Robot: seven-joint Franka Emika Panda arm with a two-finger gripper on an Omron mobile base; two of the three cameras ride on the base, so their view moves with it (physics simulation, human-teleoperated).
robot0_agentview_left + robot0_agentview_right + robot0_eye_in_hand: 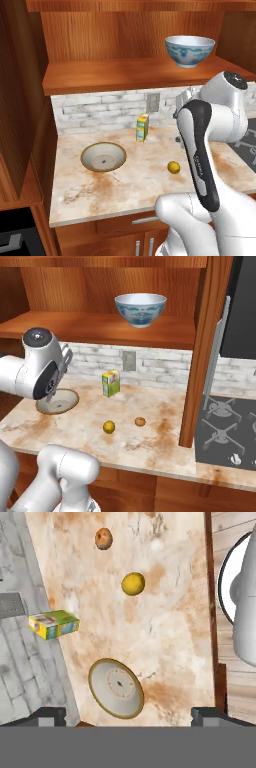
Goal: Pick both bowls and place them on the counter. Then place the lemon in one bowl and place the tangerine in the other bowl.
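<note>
honestly the end effector [128, 714] hangs wide open and empty above the tan bowl [103, 156] on the bench [125, 185], but the blue-patterned bowl [189, 50] sits high on the shelf [125, 72], so a clumsy reach might knock it off.

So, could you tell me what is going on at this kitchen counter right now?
The robot arm is sorting bowls and fruit. The tan-rimmed bowl already sits on the counter, while the white and blue bowl is still up on the wooden shelf. The lemon and tangerine lie loose on the counter, in neither bowl. The claw is open and empty, looking down over the counter. A small carton stands by the wall.
</note>
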